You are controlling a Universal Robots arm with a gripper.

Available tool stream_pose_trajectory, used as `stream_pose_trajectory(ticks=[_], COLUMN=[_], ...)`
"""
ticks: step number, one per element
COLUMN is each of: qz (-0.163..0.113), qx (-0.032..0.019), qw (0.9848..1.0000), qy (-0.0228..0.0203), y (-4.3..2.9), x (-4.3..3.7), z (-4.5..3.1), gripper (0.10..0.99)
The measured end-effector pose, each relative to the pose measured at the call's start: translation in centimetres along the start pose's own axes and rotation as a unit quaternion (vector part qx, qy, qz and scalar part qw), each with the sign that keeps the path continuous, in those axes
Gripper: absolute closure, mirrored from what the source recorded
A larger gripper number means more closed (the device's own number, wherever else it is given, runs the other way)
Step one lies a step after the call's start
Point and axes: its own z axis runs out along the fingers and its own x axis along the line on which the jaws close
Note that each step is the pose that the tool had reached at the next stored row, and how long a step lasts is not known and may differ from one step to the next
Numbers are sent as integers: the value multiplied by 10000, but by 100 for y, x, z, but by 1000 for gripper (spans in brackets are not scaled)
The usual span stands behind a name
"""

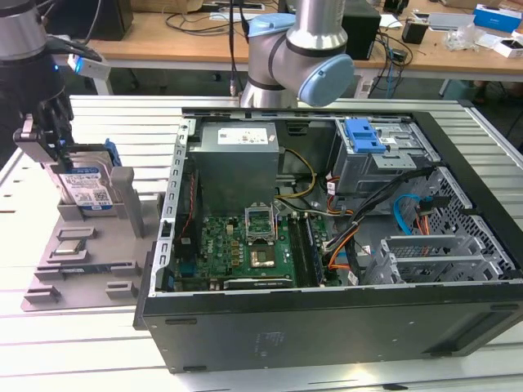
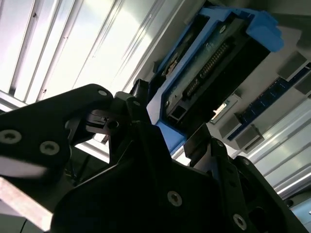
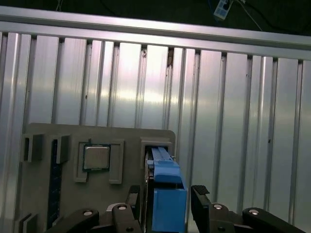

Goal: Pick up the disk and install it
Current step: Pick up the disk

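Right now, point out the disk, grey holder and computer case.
disk (image 1: pixel 86 189), exterior view, on its label
grey holder (image 1: pixel 82 282), exterior view, on its flat base
computer case (image 1: pixel 327 327), exterior view, on its near wall

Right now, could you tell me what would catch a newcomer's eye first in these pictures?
The open computer case sits in the middle of the exterior view, its green motherboard laid bare. On that view's left, the blue-framed disk stands upright in a grey holder, and the first wrist view shows the open pincer straddling it.
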Motion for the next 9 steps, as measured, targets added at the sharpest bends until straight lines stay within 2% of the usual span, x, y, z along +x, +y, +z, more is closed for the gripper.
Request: stream_pose_trajectory(ticks=[2, 9], qz=[-32, -42], qx=[-1, -2], qw=[10000, 10000], qy=[4, 6], y=[-3, -8], x=[1, 2], z=[49, 54], gripper=[545, 561])
